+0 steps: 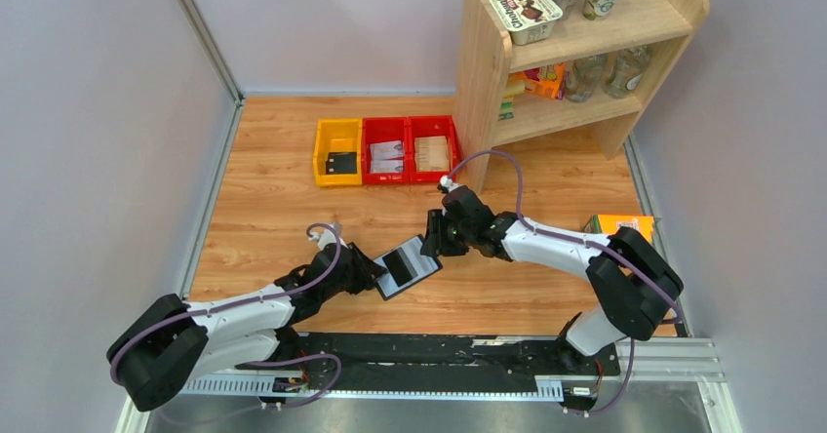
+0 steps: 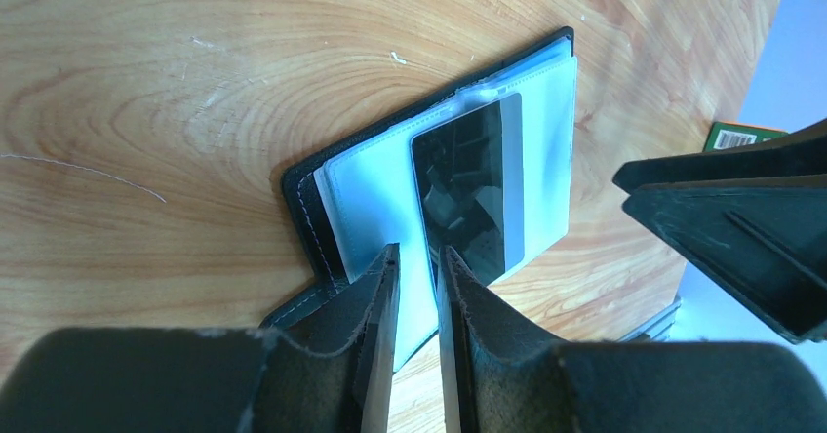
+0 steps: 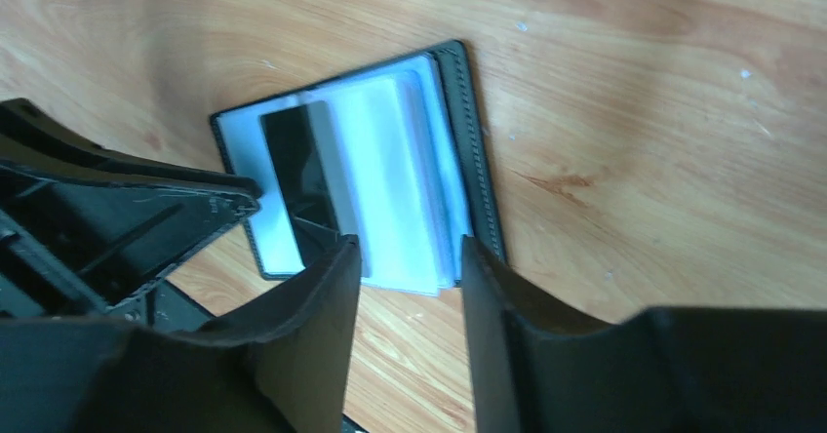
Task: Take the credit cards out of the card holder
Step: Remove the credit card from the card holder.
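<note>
Only in the top view are the whole wooden worktop (image 1: 263, 189), the shelf (image 1: 485, 82) at its far right, the row of yellow and red bins (image 1: 410, 150) beside the shelf and the orange carton (image 1: 624, 224) at the right edge shown. There the card holder (image 1: 408, 265) is seen lying open near the middle of the worktop, between the left tool (image 1: 375, 275) and the right tool (image 1: 431, 243). Finer detail is given by the wrist views alone. From the left wrist, the left tool (image 2: 417, 257) is seen almost pressed together, the pale near edge of the lining pinched between its fingers. From the right wrist, the right tool (image 3: 408, 248) is seen spread over the opposite edge, and whether it touches cannot be told. The card holder (image 2: 302, 194) is black with stitched edges and a pale blue lining of clear sleeves. A glossy black credit card (image 2: 468, 199) with a grey stripe is seen at the top sleeve.
</note>
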Action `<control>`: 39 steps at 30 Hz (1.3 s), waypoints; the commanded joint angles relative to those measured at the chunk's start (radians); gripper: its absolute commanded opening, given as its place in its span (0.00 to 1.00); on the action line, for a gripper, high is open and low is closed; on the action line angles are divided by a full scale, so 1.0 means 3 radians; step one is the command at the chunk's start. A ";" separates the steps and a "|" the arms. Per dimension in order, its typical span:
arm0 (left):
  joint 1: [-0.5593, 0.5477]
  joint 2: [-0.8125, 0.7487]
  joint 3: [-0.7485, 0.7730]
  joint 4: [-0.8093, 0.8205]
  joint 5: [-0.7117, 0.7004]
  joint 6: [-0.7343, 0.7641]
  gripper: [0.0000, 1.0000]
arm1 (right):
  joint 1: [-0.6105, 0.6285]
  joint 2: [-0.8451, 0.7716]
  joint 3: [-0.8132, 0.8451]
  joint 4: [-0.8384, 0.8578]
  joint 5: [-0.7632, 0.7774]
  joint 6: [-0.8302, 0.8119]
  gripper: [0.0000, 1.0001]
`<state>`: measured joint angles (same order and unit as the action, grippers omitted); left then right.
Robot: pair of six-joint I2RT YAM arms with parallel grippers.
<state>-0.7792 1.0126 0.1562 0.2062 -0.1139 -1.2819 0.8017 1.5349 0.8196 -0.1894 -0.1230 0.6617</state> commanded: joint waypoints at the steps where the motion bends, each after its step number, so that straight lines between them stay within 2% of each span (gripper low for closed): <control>1: -0.0011 0.0030 0.0093 0.0013 0.0022 0.0070 0.29 | 0.0063 -0.0070 0.0177 0.0017 -0.0044 -0.0191 0.40; 6: -0.0011 -0.0011 0.0093 -0.0002 0.0011 0.0080 0.29 | 0.0074 0.0165 0.0177 0.0487 -0.0622 -0.0099 0.28; 10: -0.0005 -0.0016 0.0103 -0.0002 0.0022 0.0085 0.29 | 0.0069 0.0400 0.0162 0.0846 -0.0944 0.0054 0.23; 17: -0.0011 -0.0031 0.0108 -0.0007 0.0027 0.0085 0.29 | -0.0003 0.0708 0.0025 0.0969 -0.1001 0.0304 0.17; 22: -0.0011 -0.0052 0.0083 0.0018 0.0017 0.0065 0.33 | -0.0243 0.0795 -0.0338 0.1204 -0.1078 0.0678 0.15; 30: -0.0005 -0.0016 0.0083 0.0090 0.0032 0.0050 0.36 | -0.0340 0.0877 -0.0502 0.1306 -0.1205 0.0744 0.15; 33: -0.0011 -0.0011 0.0093 0.0090 0.0047 0.0055 0.36 | -0.0366 0.0790 -0.0544 0.1460 -0.1293 0.0781 0.17; 39: -0.0011 0.0010 0.0118 0.0090 0.0083 0.0080 0.36 | -0.0371 0.0478 -0.0395 0.1327 -0.1328 0.0622 0.19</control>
<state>-0.7792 1.0092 0.1600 0.2100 -0.1047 -1.2762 0.6968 1.7424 0.6872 0.2634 -0.5400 0.8921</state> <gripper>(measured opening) 0.360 0.185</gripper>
